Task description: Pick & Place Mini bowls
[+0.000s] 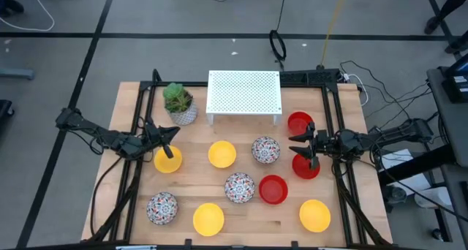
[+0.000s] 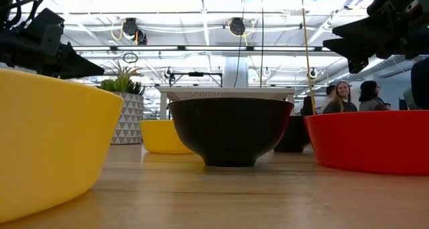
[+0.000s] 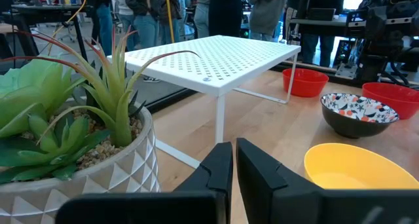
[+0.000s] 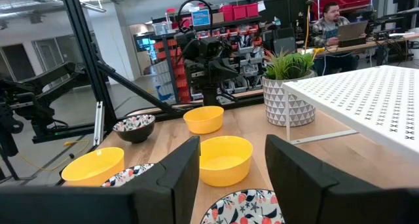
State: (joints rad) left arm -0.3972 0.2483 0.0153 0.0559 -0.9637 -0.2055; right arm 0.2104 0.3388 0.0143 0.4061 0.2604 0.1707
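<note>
Several mini bowls sit on their bases on the wooden table: yellow ones (image 1: 167,160) (image 1: 221,154) (image 1: 208,218) (image 1: 315,215), red ones (image 1: 300,123) (image 1: 306,167) (image 1: 273,189), and mosaic-patterned ones (image 1: 265,150) (image 1: 239,188) (image 1: 161,207). My left gripper (image 1: 172,137) (image 3: 234,162) is shut and empty. It hovers by the left yellow bowl, near the plant. My right gripper (image 1: 298,146) (image 4: 232,165) is open and empty, held above the table between the two right-hand red bowls. It faces a patterned bowl (image 4: 245,207).
A white perforated rack (image 1: 244,94) stands on its legs at the far middle of the table. A green plant in a white pot (image 1: 178,104) stands to its left. Dark frame rails run along both table sides. People sit and stand in the room beyond.
</note>
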